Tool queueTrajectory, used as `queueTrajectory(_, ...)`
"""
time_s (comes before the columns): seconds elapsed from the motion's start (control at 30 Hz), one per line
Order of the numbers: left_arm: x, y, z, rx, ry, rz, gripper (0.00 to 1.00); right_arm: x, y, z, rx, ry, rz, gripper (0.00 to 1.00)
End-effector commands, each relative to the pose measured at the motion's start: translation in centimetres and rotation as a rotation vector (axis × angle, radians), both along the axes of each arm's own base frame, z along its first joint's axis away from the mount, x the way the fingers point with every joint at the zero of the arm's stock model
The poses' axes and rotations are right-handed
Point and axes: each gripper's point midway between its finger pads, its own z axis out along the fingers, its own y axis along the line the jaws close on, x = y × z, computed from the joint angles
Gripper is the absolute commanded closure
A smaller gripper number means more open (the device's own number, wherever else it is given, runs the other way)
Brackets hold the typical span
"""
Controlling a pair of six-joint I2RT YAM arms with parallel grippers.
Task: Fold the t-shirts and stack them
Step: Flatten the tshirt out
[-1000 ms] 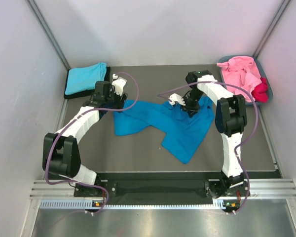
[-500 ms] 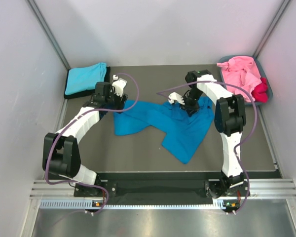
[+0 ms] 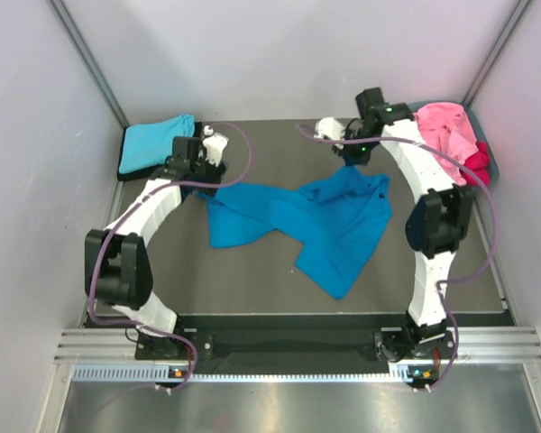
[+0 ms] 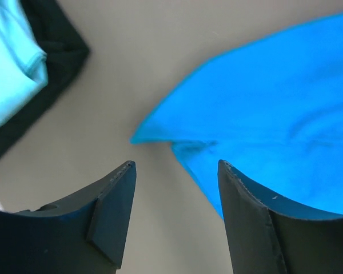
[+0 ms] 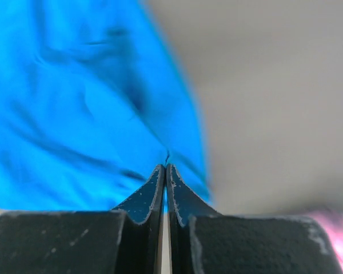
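Observation:
A bright blue t-shirt lies spread and rumpled in the middle of the table. My right gripper is shut on its far edge and holds that edge lifted toward the back; the right wrist view shows the jaws pressed together with blue cloth at the tips. My left gripper is open and empty over bare table, just short of the shirt's left corner. A folded turquoise t-shirt lies on a black mat at the back left. Pink t-shirts and a crimson one fill the tub.
The grey-blue tub stands at the back right corner, close behind my right arm. White walls close in the table on both sides and at the back. The turquoise shirt and mat show left of my left gripper.
My right gripper moved toward the back of the table, pulling the blue shirt's upper right part with it. My left gripper shifted slightly toward the back left.

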Motion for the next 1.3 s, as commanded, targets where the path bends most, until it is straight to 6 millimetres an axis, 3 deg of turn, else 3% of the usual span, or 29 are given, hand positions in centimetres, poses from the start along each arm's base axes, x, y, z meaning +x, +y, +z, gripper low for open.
queueTrajectory(0.0,1.0,1.0,-0.3,0.024,0.119,0.02,0.35,4.2,-1.6,11.5,0.104,-0.363,-0.178,1.0)
queueTrajectory(0.17,2.1,0.5,-1.9,0.008,0.147,0.024,0.39,8.2,-4.8,15.6,0.217,-0.519,-0.483,1.0)
queueTrajectory(0.3,2.3,1.0,-3.2,0.045,0.18,0.024,0.46,10.5,-6.0,17.8,0.302,-0.595,-0.609,1.0)
queueTrajectory(0.33,2.1,1.1,-3.3,0.052,0.191,0.025,0.46,11.4,-6.2,17.5,0.301,-0.602,-0.636,1.0)
queueTrajectory(0.37,1.9,1.2,-3.4,0.059,0.196,0.024,0.45,12.2,-6.8,19.1,0.308,-0.659,-0.661,1.0)
queueTrajectory(0.53,0.5,-0.4,-4.6,-0.006,0.252,-0.053,0.41,14.6,-7.1,19.6,0.301,-0.723,-0.676,1.0)
queueTrajectory(0.63,0.9,-2.6,-4.5,-0.088,0.262,-0.095,0.41,14.3,-6.0,19.4,0.311,-0.709,-0.65,1.0)
queueTrajectory(0.73,3.6,-4.8,-3.5,-0.149,0.208,-0.099,0.36,13.5,-4.9,19.2,0.306,-0.692,-0.629,1.0)
queueTrajectory(0.8,5.4,-6.4,-4.3,-0.159,0.246,-0.127,0.32,13.2,-4.6,19.1,0.298,-0.688,-0.616,1.0)
queueTrajectory(0.97,8.4,-6.3,-7.4,-0.085,0.288,-0.094,0.34,12.6,-4.0,18.6,0.291,-0.668,-0.605,1.0)
queueTrajectory(1.1,8.5,-6.1,-8.6,-0.064,0.314,-0.098,0.38,12.2,-3.8,18.5,0.289,-0.661,-0.599,1.0)
queueTrajectory(1.17,8.4,-5.9,-9.4,-0.055,0.331,-0.094,0.45,12.2,-3.7,18.1,0.283,-0.651,-0.599,1.0)
queueTrajectory(1.23,8.3,-5.9,-9.6,-0.056,0.338,-0.091,0.59,12.2,-3.9,17.8,0.277,-0.646,-0.603,1.0)
queueTrajectory(1.27,8.3,-5.9,-9.7,-0.057,0.338,-0.09,0.62,12.2,-3.9,17.7,0.277,-0.644,-0.604,1.0)
